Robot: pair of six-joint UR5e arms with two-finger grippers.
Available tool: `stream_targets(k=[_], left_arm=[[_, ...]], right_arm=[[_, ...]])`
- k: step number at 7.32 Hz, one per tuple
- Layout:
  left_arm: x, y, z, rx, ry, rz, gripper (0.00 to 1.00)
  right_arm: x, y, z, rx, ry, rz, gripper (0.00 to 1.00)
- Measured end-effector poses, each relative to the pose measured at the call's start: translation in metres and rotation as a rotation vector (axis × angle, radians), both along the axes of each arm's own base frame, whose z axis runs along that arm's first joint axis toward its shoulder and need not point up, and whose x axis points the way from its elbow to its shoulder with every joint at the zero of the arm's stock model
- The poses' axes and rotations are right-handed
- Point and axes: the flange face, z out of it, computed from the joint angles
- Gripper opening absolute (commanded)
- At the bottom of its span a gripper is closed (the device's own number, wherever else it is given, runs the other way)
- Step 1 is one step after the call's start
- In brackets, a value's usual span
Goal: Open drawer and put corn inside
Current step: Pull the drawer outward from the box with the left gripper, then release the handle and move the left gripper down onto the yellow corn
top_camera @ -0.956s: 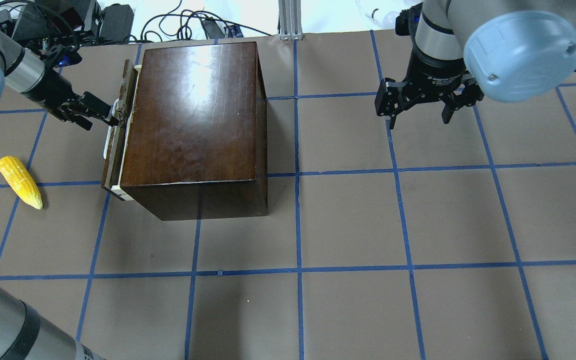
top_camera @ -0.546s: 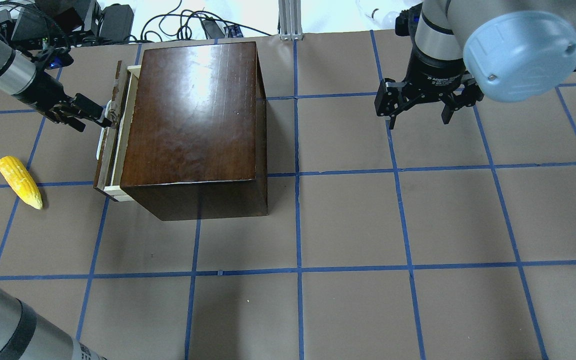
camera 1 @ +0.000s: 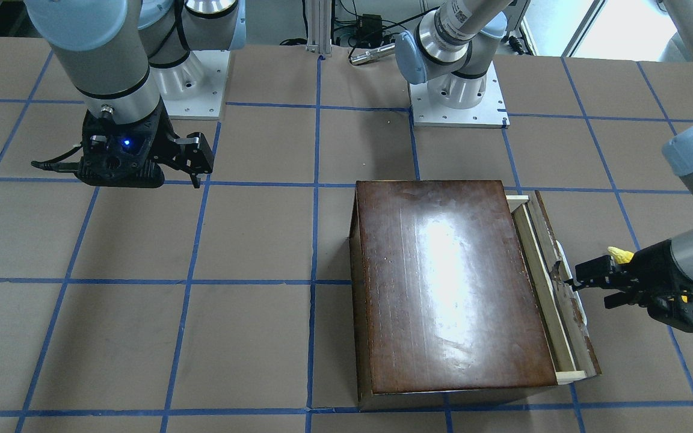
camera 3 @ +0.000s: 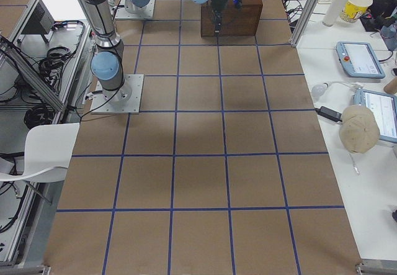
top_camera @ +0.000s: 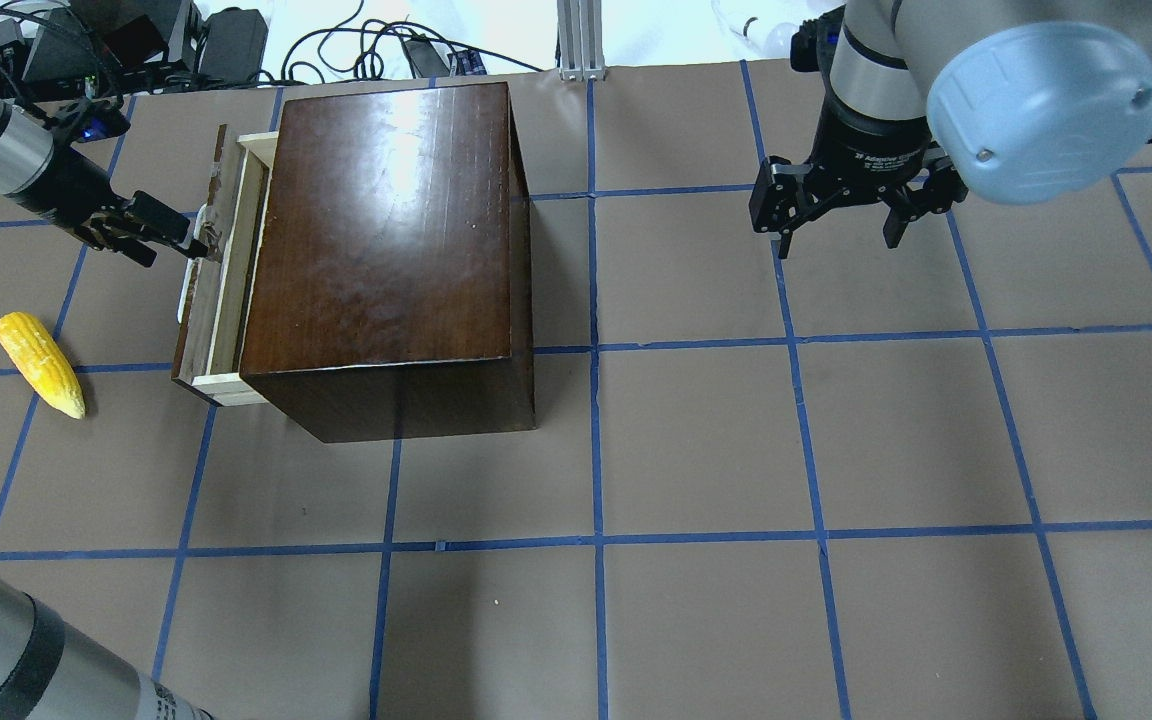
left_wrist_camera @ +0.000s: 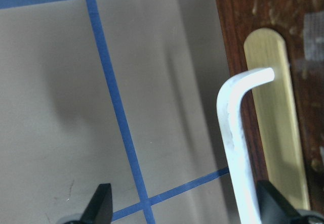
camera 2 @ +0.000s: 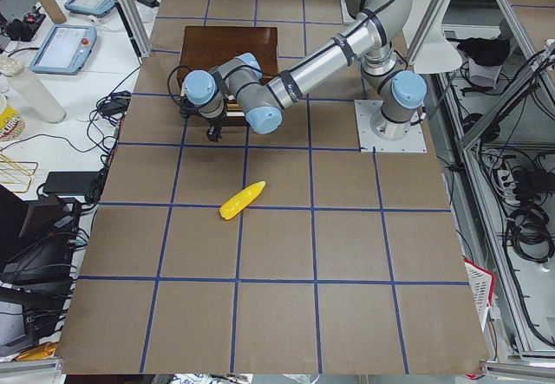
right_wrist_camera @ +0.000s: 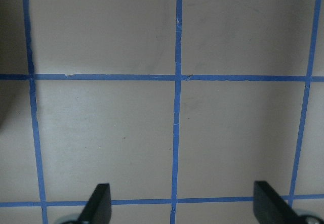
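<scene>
Drawer has slid farther out, its front well apart from corn.

White handle caught between the fingers of the left claw, drawer front and dark box blocking straight ahead, only a narrow slot uncovered behind that front, corn well aside on bare bench, right claw over unobstructed bench

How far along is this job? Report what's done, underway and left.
Done: the drawer stands partly out of the box. In hand: the open left end effector is at its white handle. Left: the corn lies on the table, untouched.
</scene>
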Motion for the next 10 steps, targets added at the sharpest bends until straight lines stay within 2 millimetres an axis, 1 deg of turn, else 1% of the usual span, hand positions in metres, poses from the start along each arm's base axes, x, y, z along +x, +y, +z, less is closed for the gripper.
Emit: stream_targets(k=[3, 5, 6, 9, 10], left_arm=[[0.010, 0.002, 0.001, 0.001, -0.017, -0.020, 1.00], [0.015, -0.002, 0.012, 0.010, -0.023, -0.041, 1.00], [0.017, -0.004, 0.015, 0.015, -0.018, -0.053, 1.00], [0.034, -0.002, 0.014, 0.014, -0.012, -0.060, 1.00], [0.044, 0.001, 0.017, 0.011, -0.014, -0.048, 1.00]], right_arm=[[0.000, 0.000, 0.000, 0.001, 0.000, 0.000, 1.00], [0.000, 0.000, 0.000, -0.001, 0.000, 0.000, 1.00], [0.000, 0.000, 0.000, -0.001, 0.000, 0.000, 1.00], [0.000, 0.000, 0.000, 0.000, 0.000, 0.000, 1.00], [0.000, 0.000, 0.000, 0.000, 0.000, 0.000, 1.00]])
